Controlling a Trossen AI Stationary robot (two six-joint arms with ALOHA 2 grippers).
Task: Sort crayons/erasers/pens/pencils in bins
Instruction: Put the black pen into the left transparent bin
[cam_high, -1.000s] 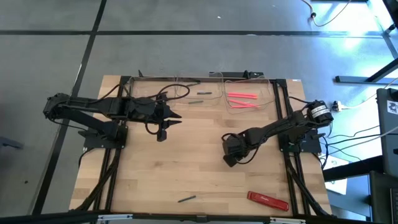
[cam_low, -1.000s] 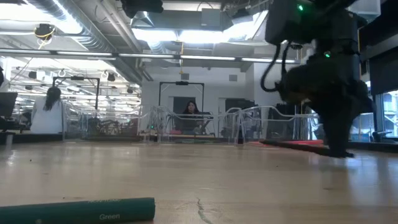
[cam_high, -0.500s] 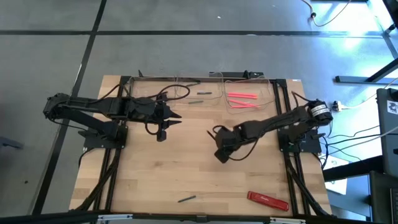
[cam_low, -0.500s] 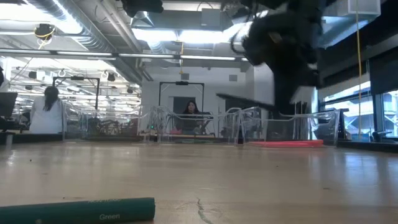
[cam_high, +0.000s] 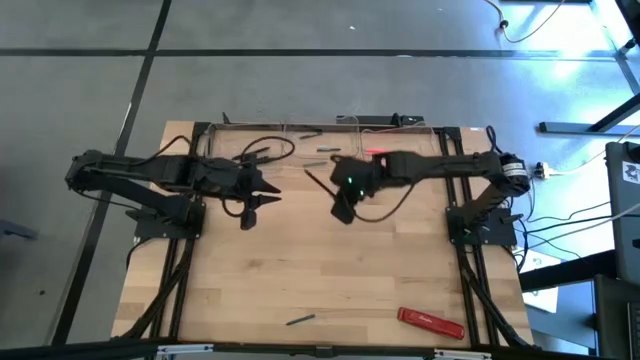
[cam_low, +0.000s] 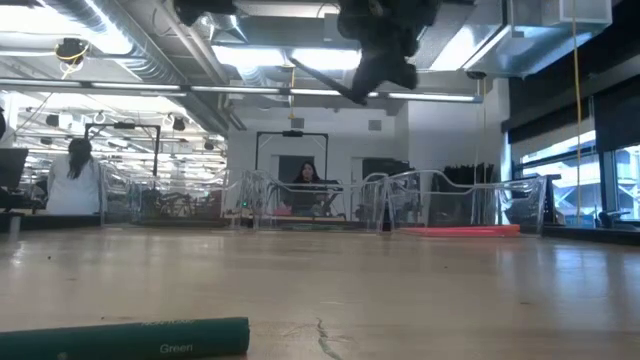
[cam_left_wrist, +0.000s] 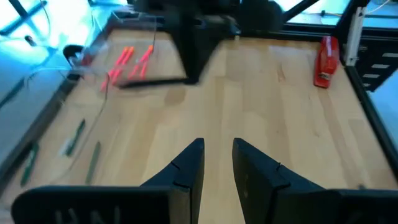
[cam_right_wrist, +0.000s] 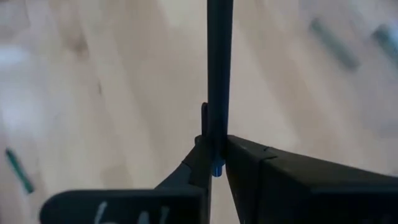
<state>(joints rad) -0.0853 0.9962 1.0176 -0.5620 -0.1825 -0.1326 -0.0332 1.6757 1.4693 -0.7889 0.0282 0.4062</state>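
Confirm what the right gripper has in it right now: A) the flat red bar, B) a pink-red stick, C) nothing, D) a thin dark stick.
D: the right wrist view shows the right gripper shut on a thin dark stick, and the high view shows that stick jutting from it above the table.

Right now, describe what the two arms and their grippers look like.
Both arms are dark, jointed and slim, with black cables looping alongside them. The left gripper ends in two flat, matte black fingers, wedge-shaped and tapering to blunt tips. The right gripper has the same black angular fingers. The right arm shows a small green light near its wrist and a round silver-and-black joint at its shoulder end.
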